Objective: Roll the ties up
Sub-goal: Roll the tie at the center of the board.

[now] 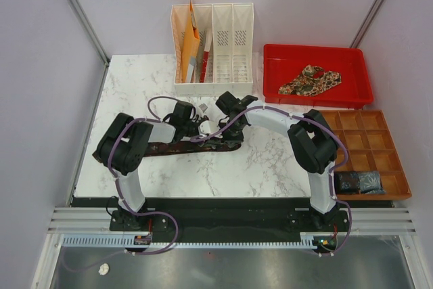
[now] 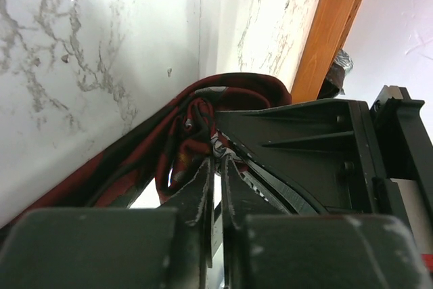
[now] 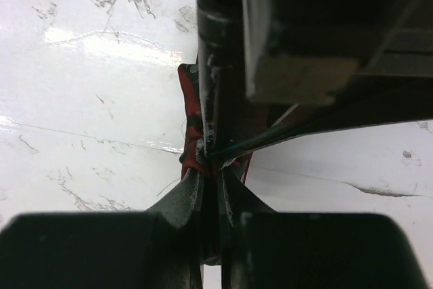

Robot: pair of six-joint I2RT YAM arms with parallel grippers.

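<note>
A dark maroon tie [image 1: 169, 148] lies stretched across the marble table [image 1: 135, 86], its right end bunched into a small fold [image 2: 183, 147]. My left gripper [image 1: 205, 132] is shut on that fold, fabric pinched at its tips [image 2: 216, 162]. My right gripper [image 1: 226, 130] faces it from the other side and is shut on the same bunched fabric [image 3: 189, 143], fingertips [image 3: 211, 172] almost touching the left one's. The two grippers sit tip to tip over the tie's end. A second, tan paisley tie [image 1: 311, 80] lies crumpled in the red tray [image 1: 274, 93].
A white file holder [image 1: 230, 38] with orange folders [image 1: 191, 45] stands at the back of the table. A brown compartment tray [image 1: 369, 147] sits at the right edge, with a dark object [image 1: 358, 182] in a near cell. Metal frame posts rise at both back corners.
</note>
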